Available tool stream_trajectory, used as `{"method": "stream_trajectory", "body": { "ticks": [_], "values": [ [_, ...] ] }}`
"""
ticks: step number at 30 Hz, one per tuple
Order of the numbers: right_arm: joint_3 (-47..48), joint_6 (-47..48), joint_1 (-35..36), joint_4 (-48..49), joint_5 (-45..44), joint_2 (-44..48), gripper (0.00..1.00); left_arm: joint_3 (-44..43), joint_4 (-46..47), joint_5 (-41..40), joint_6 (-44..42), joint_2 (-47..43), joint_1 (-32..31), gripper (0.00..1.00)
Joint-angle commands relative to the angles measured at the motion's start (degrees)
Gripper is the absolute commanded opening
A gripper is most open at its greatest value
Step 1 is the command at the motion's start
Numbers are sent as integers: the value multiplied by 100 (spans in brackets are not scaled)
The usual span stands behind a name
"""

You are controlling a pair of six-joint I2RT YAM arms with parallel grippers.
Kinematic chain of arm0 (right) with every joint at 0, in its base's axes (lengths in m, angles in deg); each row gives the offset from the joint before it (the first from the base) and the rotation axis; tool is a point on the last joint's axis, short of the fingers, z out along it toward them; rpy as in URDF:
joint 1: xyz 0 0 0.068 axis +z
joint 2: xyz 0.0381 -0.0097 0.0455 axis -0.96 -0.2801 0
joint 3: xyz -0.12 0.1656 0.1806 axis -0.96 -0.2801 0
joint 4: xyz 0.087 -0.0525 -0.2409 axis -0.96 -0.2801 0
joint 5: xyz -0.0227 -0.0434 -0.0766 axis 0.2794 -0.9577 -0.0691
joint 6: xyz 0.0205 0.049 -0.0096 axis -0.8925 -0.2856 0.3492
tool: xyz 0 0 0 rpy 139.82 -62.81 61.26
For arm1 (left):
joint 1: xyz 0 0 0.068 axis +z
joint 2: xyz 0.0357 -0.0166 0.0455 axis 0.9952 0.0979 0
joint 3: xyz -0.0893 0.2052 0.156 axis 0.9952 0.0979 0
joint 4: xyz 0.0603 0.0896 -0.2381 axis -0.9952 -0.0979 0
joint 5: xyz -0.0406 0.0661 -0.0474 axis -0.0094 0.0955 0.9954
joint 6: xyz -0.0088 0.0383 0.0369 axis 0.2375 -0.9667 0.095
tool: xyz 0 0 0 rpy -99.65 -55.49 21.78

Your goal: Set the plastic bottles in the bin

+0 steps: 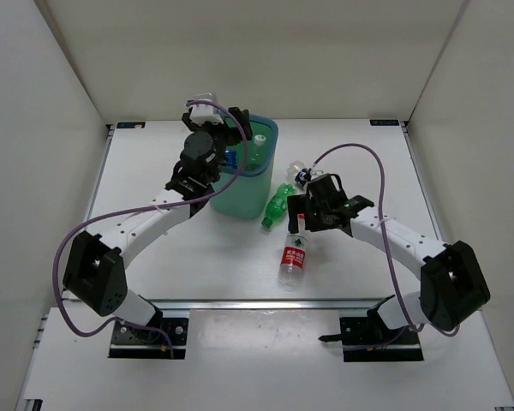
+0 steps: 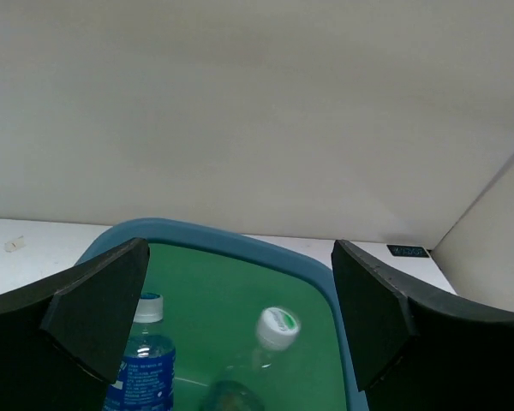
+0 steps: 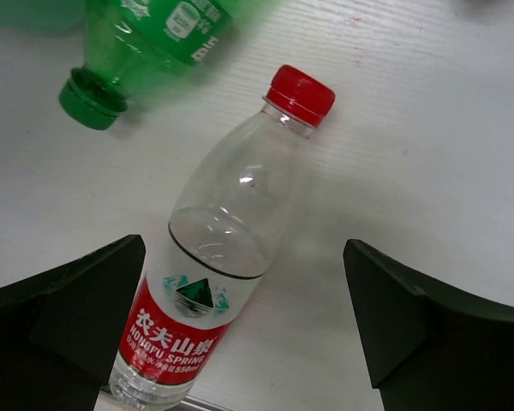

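The teal bin [image 1: 242, 202] stands at mid-table. My left gripper [image 1: 230, 128] hovers over its mouth, open and holding nothing. In the left wrist view, my left gripper [image 2: 240, 261] looks past the blue rim of the bin [image 2: 240, 243] at a blue-labelled bottle [image 2: 142, 370] and a blurred white-capped bottle [image 2: 276, 330] inside. A red-labelled clear bottle [image 1: 295, 256] lies on the table. My right gripper [image 1: 305, 217] hangs open just above its cap end. In the right wrist view, the red-labelled bottle [image 3: 214, 274] lies between and below the jaws of my right gripper [image 3: 244, 250], untouched.
A green bottle [image 1: 278, 205] lies on the table between the bin and my right gripper; the right wrist view shows this green bottle [image 3: 150, 38] at the top. A clear bottle with a dark label [image 1: 300, 171] lies just beyond the right gripper. White walls enclose the table.
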Motion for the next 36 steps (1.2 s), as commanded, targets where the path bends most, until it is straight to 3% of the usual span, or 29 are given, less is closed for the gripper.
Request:
{"method": "stream_trajectory", "body": {
  "ticks": [1, 6, 10, 13, 16, 19, 22, 27, 30, 36],
  "values": [
    [216, -312, 62, -26, -586, -182, 99, -454, -572, -112, 104, -322, 115, 98],
    [102, -541, 193, 281, -683, -525, 99, -489, -1256, -198, 104, -1015, -34, 99],
    [303, -699, 307, 353, -831, -982, 100, -271, -2828, -533, 602, -1902, -97, 99],
    [400, -699, 404, 291, -964, -1246, 97, 563, -3805, -350, 1857, -2893, 315, 99],
    [331, -814, 422, 334, -929, -1265, 90, 1776, -4348, -42, 2361, -3984, 728, 99],
    [-64, -980, 483, 641, -982, -993, 71, 2024, -5805, -128, 2678, -4575, 1010, 99],
    [-285, -998, 501, 827, -1025, -659, 50, 2567, -6643, 80, 3153, -4997, 1108, 99],
    [-5, -850, 256, 467, -1228, -158, 24, 3297, -6770, 1398, 3602, -4955, 1231, 99],
    [547, -437, -43, 370, -1131, 186, 19, 3448, -6611, 1620, 3532, -4788, 1100, 99],
    [2277, 425, -106, 378, -998, 292, 22, 3369, -6602, 1656, 3119, -4577, 1152, 98]
  ]
}}
